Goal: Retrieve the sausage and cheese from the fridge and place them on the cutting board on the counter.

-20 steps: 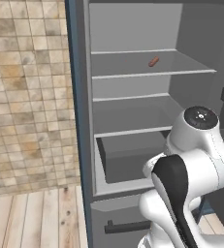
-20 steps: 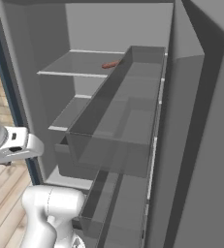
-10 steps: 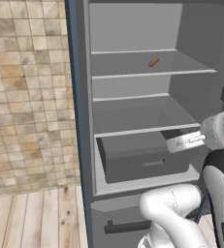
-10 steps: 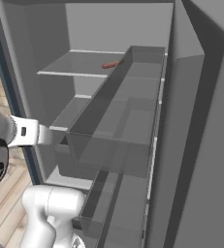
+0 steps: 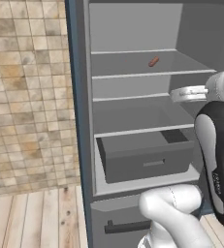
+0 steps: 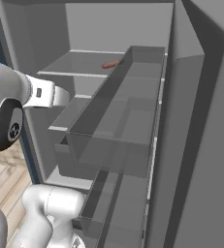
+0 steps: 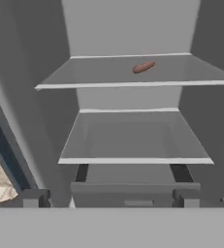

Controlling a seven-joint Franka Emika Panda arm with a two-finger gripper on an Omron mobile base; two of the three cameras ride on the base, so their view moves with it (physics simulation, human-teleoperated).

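I have the fridge (image 5: 133, 97) open in front of the base, so its grey inside is free to reach: two shelves and, under them, a drawer (image 5: 145, 155) pulled a little forward. In the right base view the door bin (image 6: 118, 121) stands along the right side, so I judge the arm has to go in from the left of it.

The arm (image 5: 220, 145) is raised before the lower shelf, with the hand pointing into the fridge. The gripper (image 7: 111, 198) is wide open and holds nothing; I keep it so because the next step, as I judge, is to reach up and take the first item.

The sausage (image 7: 143, 67) lies alone on the upper shelf (image 7: 133, 72), toward its back and a little right of the middle, well apart from the gripper. The cheese I cannot find on these shelves.
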